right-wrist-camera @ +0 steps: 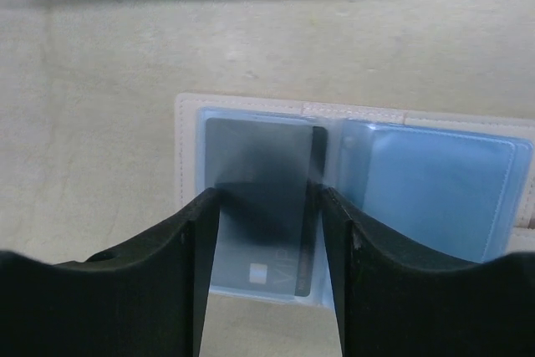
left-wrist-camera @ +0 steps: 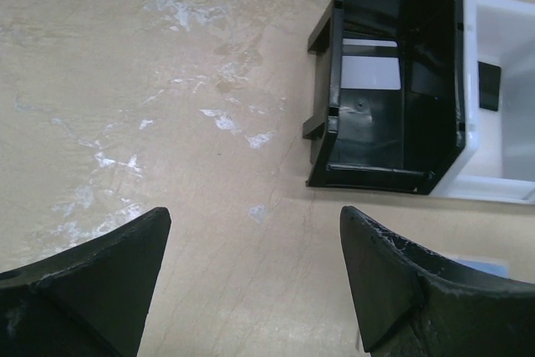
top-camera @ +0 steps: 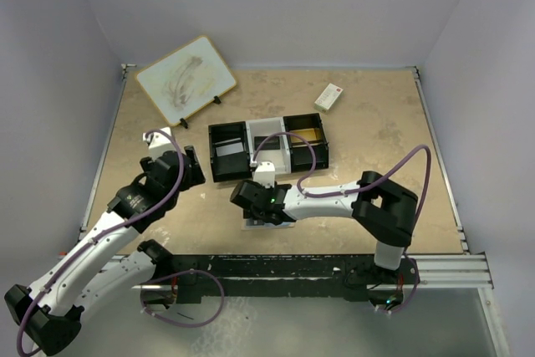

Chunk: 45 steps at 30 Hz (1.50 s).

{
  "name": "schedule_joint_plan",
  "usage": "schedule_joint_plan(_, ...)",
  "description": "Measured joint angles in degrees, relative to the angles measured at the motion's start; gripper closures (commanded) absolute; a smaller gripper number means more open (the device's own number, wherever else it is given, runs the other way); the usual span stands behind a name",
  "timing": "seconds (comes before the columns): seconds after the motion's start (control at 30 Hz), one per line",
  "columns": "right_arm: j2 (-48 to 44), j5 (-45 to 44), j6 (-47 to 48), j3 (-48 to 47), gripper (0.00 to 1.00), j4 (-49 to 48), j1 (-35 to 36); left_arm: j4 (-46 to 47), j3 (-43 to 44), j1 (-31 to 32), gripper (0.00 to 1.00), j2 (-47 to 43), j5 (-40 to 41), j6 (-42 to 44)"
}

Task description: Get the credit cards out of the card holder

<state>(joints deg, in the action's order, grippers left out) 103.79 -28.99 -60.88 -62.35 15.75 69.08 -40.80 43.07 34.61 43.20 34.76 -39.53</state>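
Black two-finger right gripper [right-wrist-camera: 269, 200] hangs low over the opened tan leather-like card holder [right-wrist-camera: 435, 177] with pale blue pockets, which lies flat on the beige table [top-camera: 380, 144] just in front of the black-and-white three-compartment tray [top-camera: 216, 155]. Its fingers flank a dark grey card [right-wrist-camera: 259, 152] in one pocket; whether they pinch it cannot be told. Left of the tray, the black left gripper [left-wrist-camera: 255, 227] hovers, jaws spread wide

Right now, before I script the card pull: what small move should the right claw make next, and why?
Probably close the right claw on the dark card. Its fingers straddle that card, jaws apart, and the card lies in one pocket of the open card holder. The left claw hangs open beside the tray.
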Motion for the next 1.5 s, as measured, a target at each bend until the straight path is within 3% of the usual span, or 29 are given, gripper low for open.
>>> schedule_joint_plan(0.2, -4.8, 5.2, 1.0, 8.0, 0.55, -10.6, -2.7, 5.0, -3.1, 0.0, 0.23, -2.1, -8.3, -3.5)
schedule_joint_plan(0.33, -8.7, 11.7, 0.9, 14.9, 0.42, -19.5, -5.7, 9.6, -9.0, 0.0, 0.24, -4.0, -17.3, -6.3)
schedule_joint_plan(0.43, -8.6, 13.0, 1.5, 14.6, 0.32, -20.6, -6.2, 10.1, -11.1, 0.0, 0.24, -4.3, -20.5, -7.7)
schedule_joint_plan(0.57, -6.2, 11.3, 3.0, 10.4, 0.28, -17.3, -5.4, 9.4, -11.1, 0.0, 0.24, -5.7, -19.7, -9.2)
schedule_joint_plan(0.83, 2.4, 1.7, 3.4, -2.8, 0.34, -2.8, -1.7, 3.5, -5.5, 0.0, 0.23, -12.2, -10.8, -11.6)
schedule_joint_plan(1.0, 4.2, -1.2, 3.5, -5.2, 0.39, 0.7, -0.7, 1.4, -2.0, 0.0, 0.22, -17.1, -7.4, -12.6)
schedule_joint_plan(1.23, 1.2, 1.9, 5.6, -0.2, 0.45, -5.5, -1.4, -0.5, -1.4, 0.0, 0.22, -15.6, -8.7, -12.2)
schedule_joint_plan(1.5, -5.0, 13.4, 5.9, 9.7, 0.42, -17.9, -6.6, 5.2, -6.2, 0.0, 0.23, -10.0, -19.5, -11.7)
